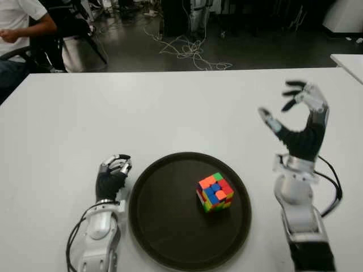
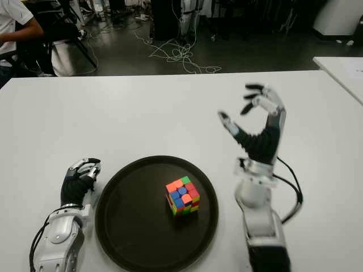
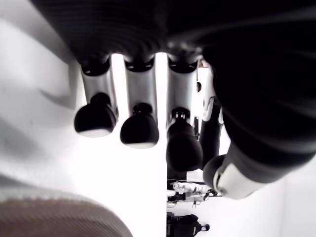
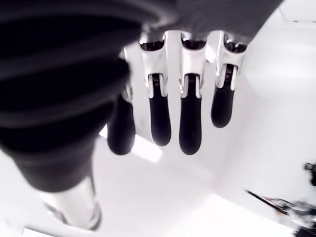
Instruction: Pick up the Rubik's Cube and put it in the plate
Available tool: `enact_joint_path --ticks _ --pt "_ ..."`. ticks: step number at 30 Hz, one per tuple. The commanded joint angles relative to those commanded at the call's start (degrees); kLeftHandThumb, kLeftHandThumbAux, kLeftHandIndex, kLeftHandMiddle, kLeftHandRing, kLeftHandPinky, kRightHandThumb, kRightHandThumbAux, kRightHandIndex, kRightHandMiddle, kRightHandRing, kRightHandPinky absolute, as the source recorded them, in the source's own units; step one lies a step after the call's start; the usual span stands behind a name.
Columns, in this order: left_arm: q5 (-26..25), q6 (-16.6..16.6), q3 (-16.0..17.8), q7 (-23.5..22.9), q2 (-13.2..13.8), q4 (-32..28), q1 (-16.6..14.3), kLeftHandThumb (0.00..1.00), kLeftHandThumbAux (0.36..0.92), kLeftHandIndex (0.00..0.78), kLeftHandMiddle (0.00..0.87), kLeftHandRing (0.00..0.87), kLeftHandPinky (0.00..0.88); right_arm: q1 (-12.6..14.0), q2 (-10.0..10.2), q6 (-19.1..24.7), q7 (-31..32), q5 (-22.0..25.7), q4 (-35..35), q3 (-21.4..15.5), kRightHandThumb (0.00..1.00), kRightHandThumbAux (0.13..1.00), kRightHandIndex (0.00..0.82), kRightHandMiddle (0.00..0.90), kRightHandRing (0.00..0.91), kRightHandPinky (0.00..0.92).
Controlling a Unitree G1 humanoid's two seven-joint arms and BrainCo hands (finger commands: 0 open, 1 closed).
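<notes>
Two robot hands are shown above a white table (image 1: 68, 124), on which a round dark plate (image 1: 153, 226) is set between them. Rubik's Cube (image 1: 215, 192) is seen lying inside the plate, right of its centre, on the plate's floor and free of both hands. Right hand (image 1: 299, 120) is raised well above the table to the right of the plate and beyond the cube; its fingers (image 4: 190, 123) are bent into a curve, thumb apart from them, and nothing is held. Cube and right hand are well apart, the cube lying lower and to the left of that hand's wrist. Left hand (image 1: 112, 175) is seen just beside the plate's left rim, with its fingers (image 3: 139, 129) curled inward on nothing. Cables (image 1: 190, 51) are scattered on the dark floor beyond the table's far edge, and a seated person (image 1: 20, 22) is partly visible at the far left.
</notes>
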Motion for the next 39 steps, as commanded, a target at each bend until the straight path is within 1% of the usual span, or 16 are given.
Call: enact_joint_path --ticks 2,6,9,11,16,23,25,26,28,29,30,31,32,34,35,39 --pt "-0.1 -0.4 0.1 0.1 -0.1 0.2 0.0 0.713 0.704 0.444 0.788 0.821 0.823 0.3 0.0 0.7 0.5 0.1 -0.4 0.1 0.039 0.839 0.761 0.862 0.870 0.867" --pt "-0.2 -1.3 0.4 0.5 -0.4 0.9 -0.1 0.712 0.704 0.444 0.785 0.819 0.820 1.1 -0.1 2.8 1.7 0.3 -0.9 0.2 0.036 0.846 0.761 0.857 0.865 0.857" --pt "-0.5 -2.1 0.6 0.7 -0.6 1.3 -0.2 0.712 0.705 0.444 0.785 0.819 0.821 1.9 0.3 6.5 3.3 0.4 -1.7 0.4 0.035 0.852 0.744 0.840 0.851 0.838" --pt "-0.6 -2.4 0.6 0.7 -0.6 1.5 -0.2 0.711 0.705 0.444 0.786 0.819 0.824 2.2 0.4 7.7 3.7 0.5 -2.1 0.4 0.033 0.857 0.730 0.829 0.842 0.828" --pt "-0.9 -2.5 0.7 0.8 -0.6 1.6 -0.3 0.711 0.705 0.444 0.785 0.817 0.820 3.7 0.9 12.2 5.1 0.8 -3.4 0.5 0.031 0.858 0.700 0.811 0.826 0.812" --pt "-1.0 -2.5 0.8 0.9 -0.5 1.8 -0.4 0.710 0.706 0.444 0.787 0.817 0.819 6.1 1.6 16.2 6.3 1.3 -5.0 0.7 0.055 0.852 0.677 0.804 0.818 0.808" --pt "-1.1 -2.5 0.8 0.9 -0.5 1.9 -0.4 0.710 0.706 0.444 0.787 0.817 0.819 6.4 1.6 16.9 6.4 1.4 -5.2 0.9 0.063 0.850 0.674 0.803 0.817 0.807" --pt "-1.2 -2.6 0.9 1.0 -0.6 2.0 -0.5 0.710 0.706 0.444 0.787 0.817 0.820 7.1 2.0 18.6 7.4 2.1 -6.0 1.0 0.065 0.849 0.674 0.803 0.816 0.807" --pt "-1.4 -2.8 1.0 1.0 -0.6 2.3 -0.6 0.710 0.706 0.444 0.786 0.815 0.816 8.1 2.6 21.4 9.1 3.5 -7.1 1.3 0.107 0.836 0.643 0.774 0.788 0.776" --pt "-1.5 -3.0 1.1 1.0 -0.7 2.4 -0.6 0.709 0.706 0.444 0.786 0.814 0.815 8.5 2.8 22.3 9.7 4.1 -7.4 1.4 0.119 0.831 0.624 0.744 0.759 0.744" --pt "-1.6 -3.1 1.1 1.0 -0.7 2.6 -0.7 0.709 0.706 0.444 0.786 0.814 0.815 8.8 2.7 23.2 10.3 4.7 -7.8 1.5 0.124 0.830 0.617 0.733 0.749 0.732" --pt "-1.6 -3.3 1.1 1.0 -0.7 2.7 -0.7 0.709 0.706 0.444 0.785 0.813 0.814 9.0 2.7 23.8 10.8 5.2 -8.1 1.5 0.129 0.825 0.596 0.693 0.710 0.688" --pt "-1.6 -3.4 1.2 1.1 -0.7 2.8 -0.8 0.709 0.706 0.444 0.785 0.812 0.814 9.2 2.8 24.6 11.1 5.5 -8.4 1.5 0.131 0.823 0.588 0.679 0.696 0.673" --pt "-1.7 -3.7 1.2 1.2 -0.8 3.0 -0.9 0.708 0.706 0.444 0.784 0.811 0.814 9.6 2.8 26.0 11.6 6.0 -9.0 1.6 0.120 0.808 0.533 0.592 0.602 0.571" --pt "-1.8 -3.8 1.2 1.3 -0.8 3.0 -0.9 0.708 0.706 0.444 0.784 0.811 0.814 9.8 2.8 26.4 11.7 6.1 -9.2 1.6 0.112 0.803 0.514 0.565 0.574 0.540" --pt "-1.8 -3.8 1.0 1.1 -0.6 2.9 -0.8 0.707 0.707 0.443 0.787 0.812 0.815 10.8 2.6 27.0 12.0 6.1 -9.8 1.9 0.082 0.787 0.460 0.507 0.521 0.483"
